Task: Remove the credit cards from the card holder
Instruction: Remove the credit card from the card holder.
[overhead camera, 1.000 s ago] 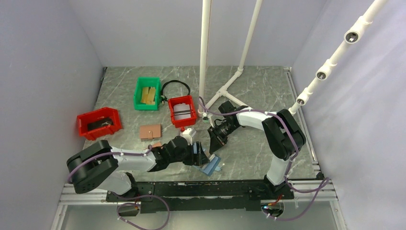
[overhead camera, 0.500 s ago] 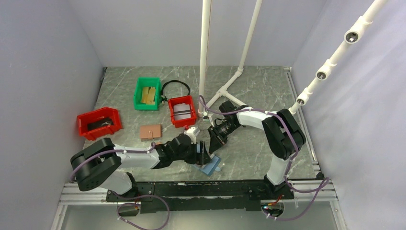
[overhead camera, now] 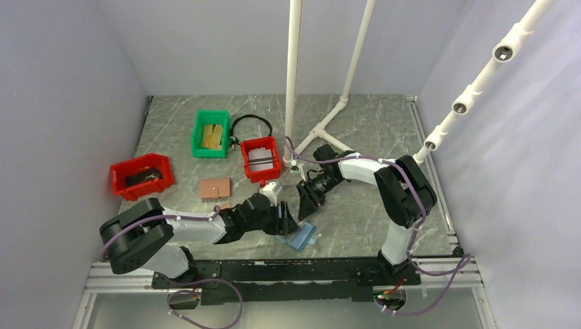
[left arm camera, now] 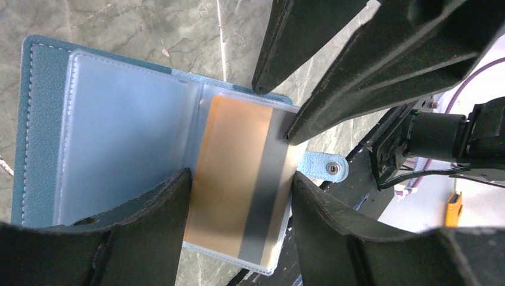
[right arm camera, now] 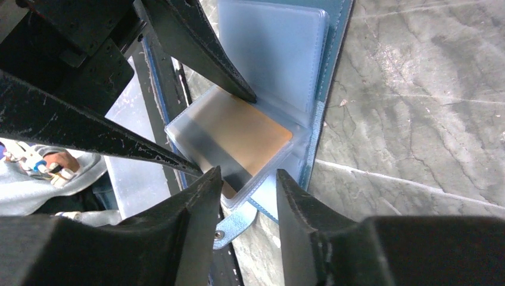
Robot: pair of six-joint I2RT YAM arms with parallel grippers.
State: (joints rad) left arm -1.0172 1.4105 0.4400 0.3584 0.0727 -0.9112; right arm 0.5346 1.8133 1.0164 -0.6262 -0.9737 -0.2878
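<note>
Two tools straddle the card (left arm camera: 229,149).
The open holder (left arm camera: 36,119) lies by the near edge of the bench (left arm camera: 149,24); left tool (left arm camera: 241,185) wide, right tool (right arm camera: 247,179) narrower, only the left gripping. Pinching the sleeve (left arm camera: 262,262) with the card can drag the holder.

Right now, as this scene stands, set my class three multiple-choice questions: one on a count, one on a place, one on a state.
1. How many red bins stand on the table? A one; B two; C three.
2. Where is the blue card holder? A in a red bin; B held in the air; C lying on the table at its near edge.
3. How is the card holder? A open, with a gold card in its clear sleeve; B snapped shut; C open but empty.
Answers: 1 B, the top view shows two. 2 C, it lies on the marble. 3 A, both wrist views show the card behind clear plastic.
</note>
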